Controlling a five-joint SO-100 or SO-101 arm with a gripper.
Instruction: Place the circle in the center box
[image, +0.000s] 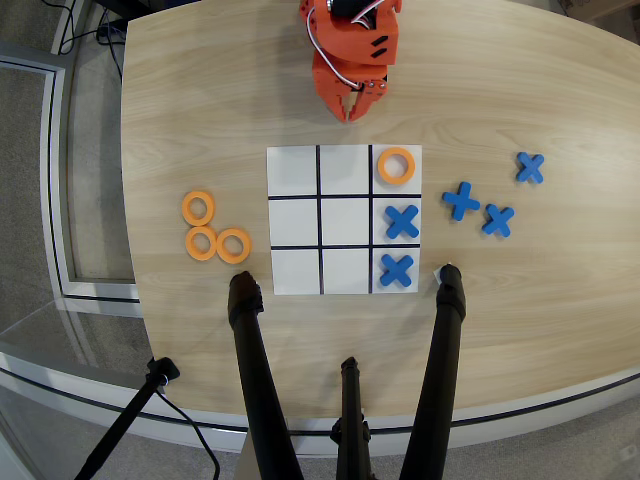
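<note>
In the overhead view, the white board (295, 170) lies mid-table. Its center box (345, 221) holds nothing. One orange circle (396, 166) sits in the board's top right cell. Three more orange circles lie left of the board: one (198, 208), one (201, 243) and one (233, 245). Blue X pieces fill the right middle cell (402, 221) and the bottom right cell (397, 270). My orange gripper (353, 112) hangs above the board's top edge, fingertips close together, holding nothing, apart from all pieces.
Three loose blue X pieces (461, 201), (498, 220), (530, 167) lie right of the board. Black tripod legs (250, 350), (445, 330) reach over the near table edge below the board. The table's curved edge runs along the left and bottom.
</note>
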